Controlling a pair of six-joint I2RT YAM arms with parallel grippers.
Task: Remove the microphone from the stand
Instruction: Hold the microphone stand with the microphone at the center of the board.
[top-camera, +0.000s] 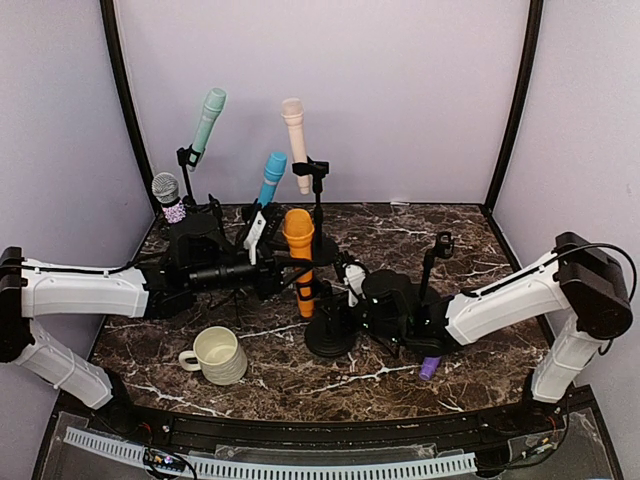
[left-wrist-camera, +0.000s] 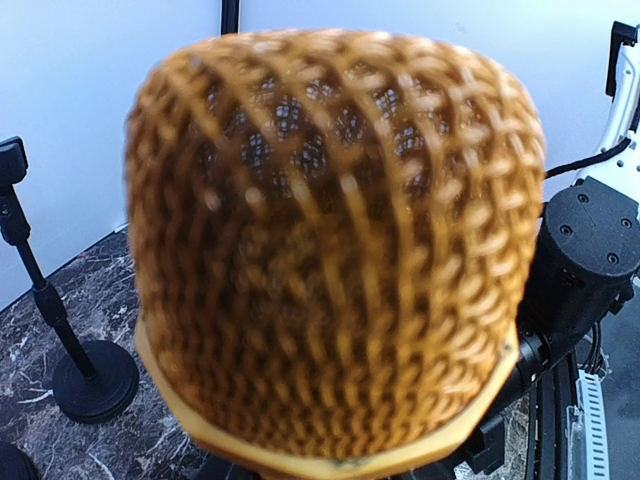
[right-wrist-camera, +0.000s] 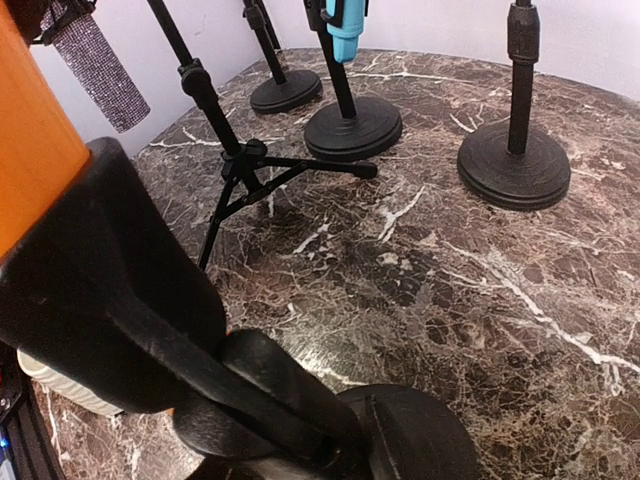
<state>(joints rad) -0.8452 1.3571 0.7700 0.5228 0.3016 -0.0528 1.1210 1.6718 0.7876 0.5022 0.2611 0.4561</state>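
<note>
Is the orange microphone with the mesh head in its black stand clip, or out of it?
In. The orange microphone sits inside the black clip in the right wrist view, upright over its round base from above.

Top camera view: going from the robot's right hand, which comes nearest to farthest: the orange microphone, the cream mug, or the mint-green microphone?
1. The orange microphone, centre, just beside the right hand.
2. The cream mug, front left.
3. The mint-green microphone, back left, raised high.
</note>
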